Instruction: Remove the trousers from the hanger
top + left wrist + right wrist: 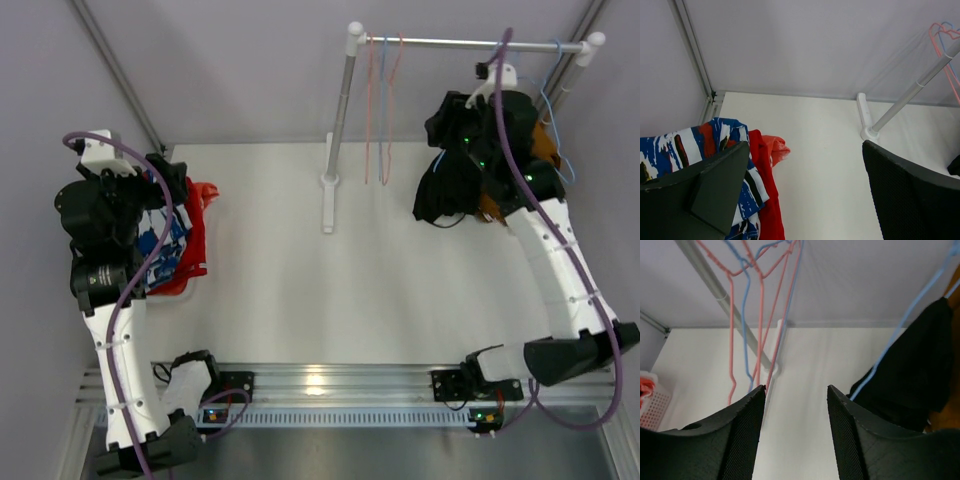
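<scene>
Right gripper is up near the middle of the grey metal rail. Its jaws are parted with only a bare gap between them in the wrist view, so it grasps nothing. Soft black trousers hang bunched just beside it on a thin blue wire hanger. A brown garment sits behind them; cannot tell if it shares that hanger. Judgement: the arm is there because these 2 are the only pieces on the rail, and the jaws are parted to take a fold of black cloth.

Left gripper is spread wide and empty, hovering over the drop pile at the left edge of the white tabletop. The pile is blue-and-white patterned cloth, plain red cloth and orange-red cloth, heaped at a pale lattice basket. It lies well apart from the rail, likely so it does not foul the pull.

Bare pink and blue wire hangers dangle near the left post, probably the cleared ones. Task looks over half done: 3 off, 2 to go.

Risk: the hanger may lift off the rail with the trousers. The cloth is limp and will likely drag.
</scene>
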Motion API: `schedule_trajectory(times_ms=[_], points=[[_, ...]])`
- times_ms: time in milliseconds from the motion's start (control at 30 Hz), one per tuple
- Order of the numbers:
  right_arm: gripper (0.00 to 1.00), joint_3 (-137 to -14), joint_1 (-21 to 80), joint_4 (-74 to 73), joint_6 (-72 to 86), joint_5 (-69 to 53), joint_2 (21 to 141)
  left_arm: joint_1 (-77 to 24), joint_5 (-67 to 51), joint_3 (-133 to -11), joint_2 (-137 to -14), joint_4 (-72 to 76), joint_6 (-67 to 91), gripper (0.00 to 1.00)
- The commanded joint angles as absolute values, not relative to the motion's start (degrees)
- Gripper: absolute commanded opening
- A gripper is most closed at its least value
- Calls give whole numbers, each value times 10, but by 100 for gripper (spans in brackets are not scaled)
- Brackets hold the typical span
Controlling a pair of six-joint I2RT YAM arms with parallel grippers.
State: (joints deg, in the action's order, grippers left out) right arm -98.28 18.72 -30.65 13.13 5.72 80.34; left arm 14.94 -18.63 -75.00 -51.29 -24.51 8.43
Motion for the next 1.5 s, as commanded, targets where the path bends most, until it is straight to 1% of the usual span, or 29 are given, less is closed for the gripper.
schedule_trajectory(times_ms=[0,33,100,133,167,233,400,500,667,767,933,1000,1033,1100,1133,1200,1233,1300,1333,1367,1467], points=[[53,-928,116,-270,187,15,737,149,-179,-773,-513,-199,76,99],[57,-912,94,-261,219,-2,727,149,-181,-772,-515,-194,80,99],[60,-870,36,-215,256,-34,706,150,-188,-768,-517,-187,96,99],[61,-856,18,-195,292,-69,701,149,-190,-764,-516,-181,100,99],[60,-845,-22,-172,310,-95,700,149,-192,-762,-516,-176,105,99],[58,-816,-44,-109,357,-153,708,149,-196,-756,-516,-165,114,99],[55,-831,-69,-41,395,-185,780,149,-195,-756,-515,-158,118,99],[55,-858,-69,-14,395,-191,829,149,-191,-756,-513,-159,113,99],[58,-887,-69,36,405,-201,891,149,-185,-758,-521,-163,111,99],[58,-906,-69,60,421,-221,931,149,-185,-759,-528,-162,114,99],[51,-918,-61,140,466,-272,971,149,-182,-757,-538,-161,120,99],[49,-921,-55,148,472,-274,982,149,-179,-753,-541,-160,121,99],[44,-920,-54,154,479,-275,984,149,-180,-752,-542,-160,121,99],[38,-917,-52,163,485,-279,986,149,-178,-751,-543,-159,123,99],[32,-916,-52,164,490,-279,985,149,-178,-751,-543,-158,122,99],[26,-906,-53,164,493,-279,977,149,-178,-752,-544,-158,121,99],[18,-901,-53,164,496,-281,971,149,-178,-752,-544,-157,120,99],[10,-887,-55,170,508,-285,955,149,-178,-752,-544,-154,119,99],[2,-883,-57,171,515,-292,951,149,-179,-752,-545,-153,119,99],[0,-881,-61,174,522,-297,947,149,-181,-753,-545,-151,120,99],[0,-884,-70,186,560,-315,932,149,-188,-755,-548,-147,120,99]])
